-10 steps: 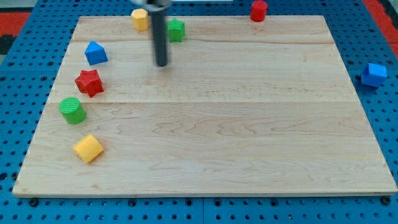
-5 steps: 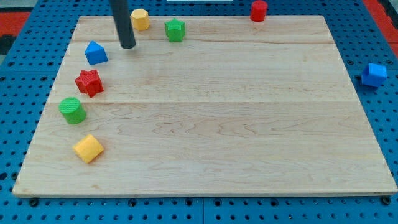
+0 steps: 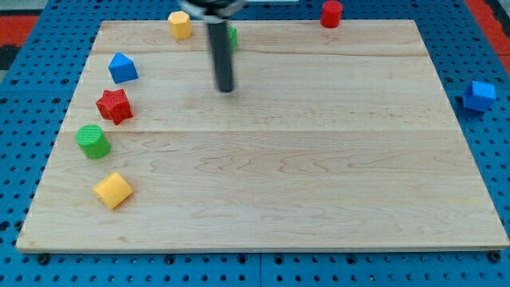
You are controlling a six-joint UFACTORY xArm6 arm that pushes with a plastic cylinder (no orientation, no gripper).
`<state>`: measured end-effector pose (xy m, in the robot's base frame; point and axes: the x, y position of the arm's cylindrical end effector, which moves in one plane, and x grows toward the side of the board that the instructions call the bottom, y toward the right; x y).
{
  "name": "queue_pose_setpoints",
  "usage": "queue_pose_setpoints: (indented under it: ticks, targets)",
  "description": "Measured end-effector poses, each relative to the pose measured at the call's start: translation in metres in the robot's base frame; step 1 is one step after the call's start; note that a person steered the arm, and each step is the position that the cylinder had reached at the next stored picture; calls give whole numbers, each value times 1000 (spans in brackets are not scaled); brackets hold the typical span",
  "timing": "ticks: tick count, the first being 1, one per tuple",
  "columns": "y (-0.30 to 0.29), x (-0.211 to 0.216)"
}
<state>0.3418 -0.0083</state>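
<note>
The arm ends in a straight dark rod with no gripper, so nothing is held or clamped; the tip point(image 3: 227, 88) rests on bare wood in the upper part of the wooden board point(image 3: 319, 159), left of centre, touching no block. The rod appears slightly blurred. The nearest block is the green block point(image 3: 233, 36), which lies just above the tip toward the view's top and is largely hidden behind the rod, so its shape cannot be made out. The yellow block point(image 3: 180, 25), of roughly hexagonal form, sits at the top edge to the view's left of the rod. Four blocks are ranged down the view's left side, well apart from the tip: the blue block point(image 3: 122, 68) with a peaked top, the red star point(image 3: 114, 105), the green cylinder point(image 3: 92, 141) and the yellow cube point(image 3: 112, 190). The red cylinder point(image 3: 331, 13) stands at the top edge toward the view's right. A second blue block point(image 3: 480, 95) lies off the board on the blue pegboard point(image 3: 494, 175) at the view's right.
</note>
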Motion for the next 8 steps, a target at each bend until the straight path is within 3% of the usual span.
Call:
queue_pose_setpoints:
  ticks: [1, 3, 4, 5, 7, 8]
  targets:
    - [101, -36]
    - [93, -30]
    - [24, 31]
    - [-6, 54]
    - [-199, 76]
    - [-117, 18]
